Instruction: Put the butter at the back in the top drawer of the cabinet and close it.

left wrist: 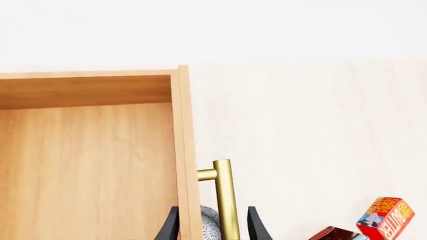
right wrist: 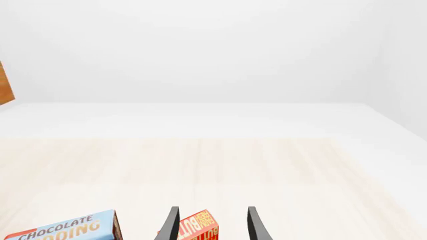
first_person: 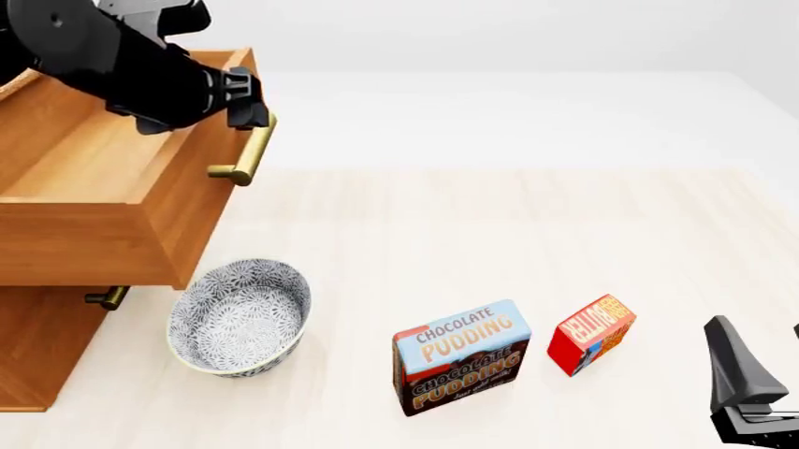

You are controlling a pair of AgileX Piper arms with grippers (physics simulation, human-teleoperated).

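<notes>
Straddling the brass bar handle (left wrist: 225, 200) of the pulled-out orange-brown wooden top drawer (left wrist: 87, 165), the left gripper (left wrist: 213, 227) stands parted, while in front view the small red butter box (first_person: 590, 333) sits near the table's front right corner, and the right gripper (right wrist: 213, 225) stands wide open to the right of it.

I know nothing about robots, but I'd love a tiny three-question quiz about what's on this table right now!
1. True or false: the top drawer is pulled open and has nothing inside.
2. Which box sits closer to the patterned bowl: A) the butter, B) the chocolate pudding box?
3. Fill in: the left claw has its open fingers on either side of the drawer's brass ____.

Key:
1. True; the wooden floor shown in the left wrist view is bare.
2. B.
3. Handle. The right claw is open too, with the butter off to its left.
</notes>
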